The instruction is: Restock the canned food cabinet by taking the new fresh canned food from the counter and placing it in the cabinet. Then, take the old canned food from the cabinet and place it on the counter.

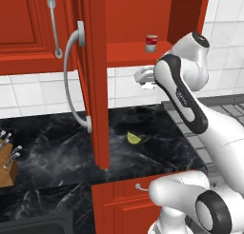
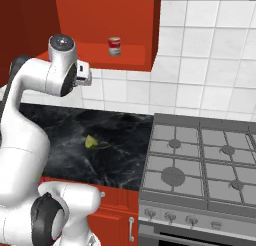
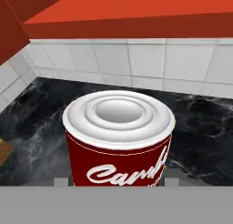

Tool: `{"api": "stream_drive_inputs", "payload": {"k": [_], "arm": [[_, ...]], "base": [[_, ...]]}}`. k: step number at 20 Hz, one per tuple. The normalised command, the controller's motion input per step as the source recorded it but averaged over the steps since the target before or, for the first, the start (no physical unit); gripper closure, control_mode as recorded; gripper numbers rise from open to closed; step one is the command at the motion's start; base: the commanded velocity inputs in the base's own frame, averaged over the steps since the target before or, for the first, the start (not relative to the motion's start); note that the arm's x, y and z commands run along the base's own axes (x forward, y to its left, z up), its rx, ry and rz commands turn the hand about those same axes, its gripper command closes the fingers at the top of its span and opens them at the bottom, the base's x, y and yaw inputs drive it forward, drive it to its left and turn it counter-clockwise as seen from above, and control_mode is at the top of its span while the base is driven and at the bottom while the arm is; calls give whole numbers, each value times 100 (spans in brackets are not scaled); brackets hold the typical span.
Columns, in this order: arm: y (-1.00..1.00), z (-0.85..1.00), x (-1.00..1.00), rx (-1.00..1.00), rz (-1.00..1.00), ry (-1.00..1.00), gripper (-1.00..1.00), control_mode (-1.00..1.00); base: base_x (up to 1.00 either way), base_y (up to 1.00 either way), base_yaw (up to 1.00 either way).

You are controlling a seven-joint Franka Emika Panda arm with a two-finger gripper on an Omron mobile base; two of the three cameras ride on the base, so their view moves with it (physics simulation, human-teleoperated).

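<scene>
Left base view: the gripper (image 1: 143, 78) hangs below the cabinet (image 1: 138, 19), whose door stands open. Above it and slightly to its right, the new can (image 1: 151, 43) stands upright on the cabinet shelf. Well below the gripper lies the tabletop (image 1: 57, 142), carrying a yellow-green wedge (image 1: 134, 138).

Right base view: the gripper (image 2: 84, 75) sits just under the shelf's front edge, largely masked by the arm; the new can (image 2: 114, 46) stands above it, apart. The stove (image 2: 200, 165) lies far off to the side.

Hand view: the old can (image 3: 119, 136), white-topped and dark red, sits between the finger tips (image 3: 60, 181), clamped and upright, raised over the tabletop (image 3: 200, 123).

Judged progress: restocking appears complete; the old can is out of the cabinet and remains to be set down on the tabletop.
</scene>
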Motion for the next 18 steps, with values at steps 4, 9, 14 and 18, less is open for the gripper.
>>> {"api": "stream_drive_inputs", "payload": {"k": [4, 9, 14, 18], "arm": [[-80, -100, -83, -3, 23, 72, 100, -100], [-29, -100, -1, 3, 19, 50, 100, -100], [0, -100, 35, 32, 7, -10, 100, -100], [0, -98, 62, 11, 8, -50, 100, -100]], "base": [[0, 0, 0], [0, 0, 0], [0, 0, 0], [0, 0, 0]]}}
